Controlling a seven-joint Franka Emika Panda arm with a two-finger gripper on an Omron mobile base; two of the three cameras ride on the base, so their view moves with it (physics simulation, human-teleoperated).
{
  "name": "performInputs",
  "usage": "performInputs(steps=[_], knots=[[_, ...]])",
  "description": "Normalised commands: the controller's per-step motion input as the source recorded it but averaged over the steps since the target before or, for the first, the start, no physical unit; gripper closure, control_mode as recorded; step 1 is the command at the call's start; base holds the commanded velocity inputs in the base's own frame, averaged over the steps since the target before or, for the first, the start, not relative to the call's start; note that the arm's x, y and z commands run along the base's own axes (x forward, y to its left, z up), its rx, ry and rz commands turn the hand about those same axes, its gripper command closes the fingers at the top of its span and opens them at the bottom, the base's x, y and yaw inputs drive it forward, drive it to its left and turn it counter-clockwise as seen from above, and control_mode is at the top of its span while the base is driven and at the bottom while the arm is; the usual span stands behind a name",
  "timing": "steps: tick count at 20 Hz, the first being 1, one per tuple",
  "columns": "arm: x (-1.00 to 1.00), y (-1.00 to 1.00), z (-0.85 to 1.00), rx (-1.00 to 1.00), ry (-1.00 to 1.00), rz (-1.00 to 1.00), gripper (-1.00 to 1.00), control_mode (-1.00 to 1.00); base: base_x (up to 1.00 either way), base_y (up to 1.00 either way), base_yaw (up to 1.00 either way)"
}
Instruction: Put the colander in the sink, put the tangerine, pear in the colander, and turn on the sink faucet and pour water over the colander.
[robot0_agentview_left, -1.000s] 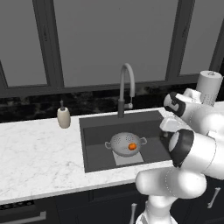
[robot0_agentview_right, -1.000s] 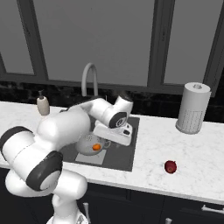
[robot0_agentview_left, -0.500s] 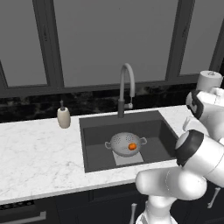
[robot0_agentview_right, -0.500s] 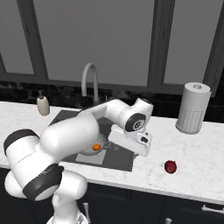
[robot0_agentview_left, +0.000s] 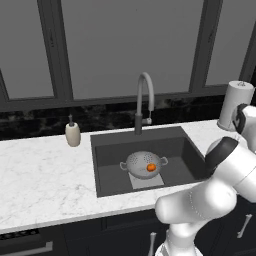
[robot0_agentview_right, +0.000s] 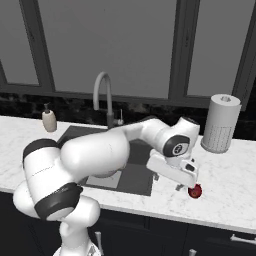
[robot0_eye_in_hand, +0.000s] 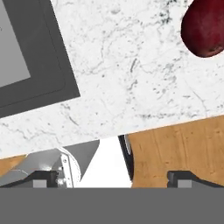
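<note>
The light-grey colander (robot0_agentview_left: 143, 163) stands on the bottom of the dark sink (robot0_agentview_left: 107, 160), and the orange tangerine (robot0_agentview_left: 151, 167) lies inside it. Behind the basin rises the gooseneck faucet (robot0_agentview_left: 144, 100), with no stream coming from it. On the marble counter right of the sink lies the dark-red pear (robot0_agentview_right: 195, 191), which also sits at the top right of the hand view as the pear (robot0_eye_in_hand: 204, 28). My gripper (robot0_agentview_right: 184, 186) hangs just left of the pear, over the counter's front edge. In the hand view the gripper (robot0_eye_in_hand: 116, 179) is open with nothing between its fingertips (robot0_eye_in_hand: 43, 177).
A beige soap bottle (robot0_agentview_left: 73, 134) stands on the counter left of the sink. A paper towel roll (robot0_agentview_right: 220, 122) stands at the back right. The sink's right corner (robot0_eye_in_hand: 30, 65) is close to my hand. The wooden floor (robot0_eye_in_hand: 183, 144) lies beyond the counter's edge.
My arm has swung right, from above the sink out over the counter beside the pear. The jaws have stayed open. Colander and tangerine have not moved.
</note>
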Motion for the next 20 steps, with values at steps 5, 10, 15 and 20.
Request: performInputs(steps=[5, 10, 15, 20], knots=[[0.01, -0.4, -0.05, -0.17, 0.0, -0.07, -1.0, -1.0, 0.0, 0.0, 0.0], [0.04, -0.31, -0.23, -0.09, -0.03, -0.01, -1.0, -1.0, 0.0, 0.0, 0.0], [0.15, -0.01, -0.39, 0.0, -0.21, 0.0, -1.0, -1.0, 0.0, 0.0, 0.0], [0.25, -0.13, -0.27, -0.01, -0.18, 0.0, -1.0, -1.0, 0.0, 0.0, 0.0]])
